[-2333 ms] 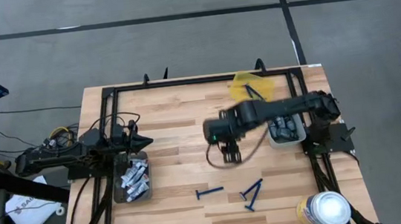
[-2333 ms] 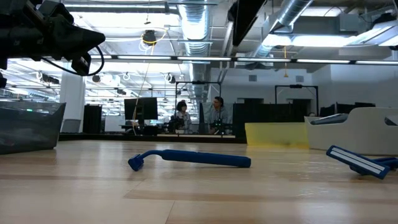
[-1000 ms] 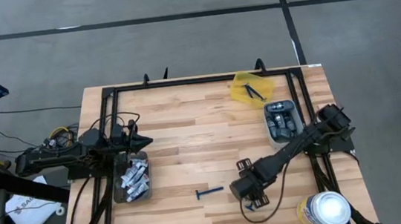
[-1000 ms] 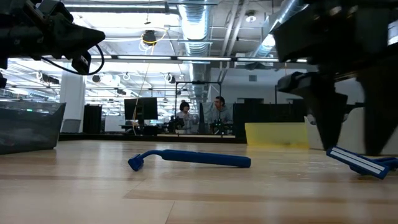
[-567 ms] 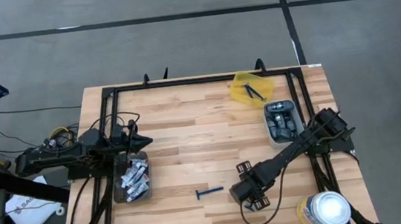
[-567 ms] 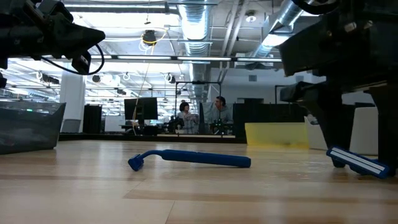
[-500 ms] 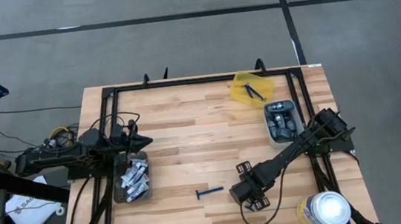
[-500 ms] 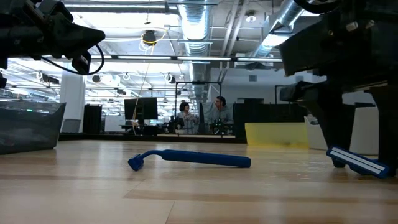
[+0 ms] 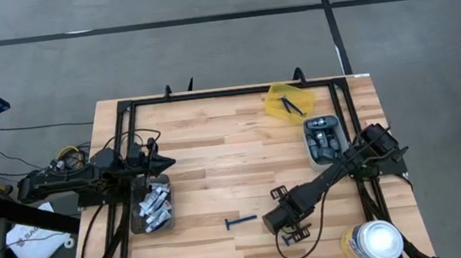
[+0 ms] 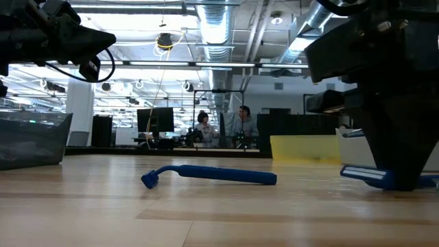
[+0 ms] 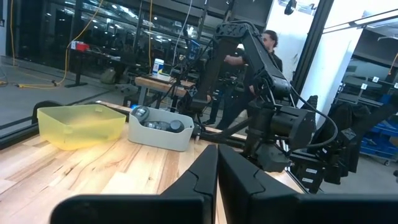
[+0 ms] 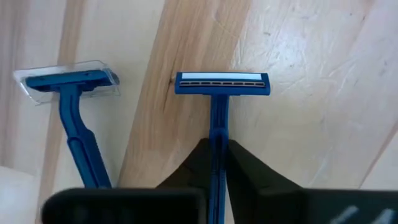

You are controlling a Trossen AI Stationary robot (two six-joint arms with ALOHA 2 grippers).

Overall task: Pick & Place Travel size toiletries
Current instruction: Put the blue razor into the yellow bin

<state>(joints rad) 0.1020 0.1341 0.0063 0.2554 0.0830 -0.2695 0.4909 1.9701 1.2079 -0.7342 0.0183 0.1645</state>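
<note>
My right gripper (image 9: 284,226) is down at the table's near right part, shut on a dark-blue razor (image 12: 222,83). A second razor (image 12: 74,118), with a clear cap on its head, lies flat beside it. A third razor (image 9: 241,221) lies alone on the wood to the left and also shows in the low view (image 10: 212,174). My left gripper (image 9: 165,162) is shut and empty, and hangs above a grey bin (image 9: 135,209) of white-and-blue tubes (image 9: 154,204). My right gripper pinches the razor's thin handle (image 12: 216,134) between its two fingers, some way below the head. The fingers come from above, and the handle runs forward between them with the head past the fingertips. The razor sits low and about level (image 10: 363,175); I cannot tell whether it is clear of the table.
A yellow bin (image 9: 280,111) holding razors stands at the far right. A white bin (image 9: 310,151) of dark grey pods stands nearer. A white-lidded round canister (image 9: 373,241) stands at the near right corner. A black frame runs along the table's sides.
My right gripper has come down over the pair of razors and shut on one razor's handle. In the low view its two fingers stood apart and are now together. That razor has gone from tilted to about level, its head shifted a little toward the table's left.
</note>
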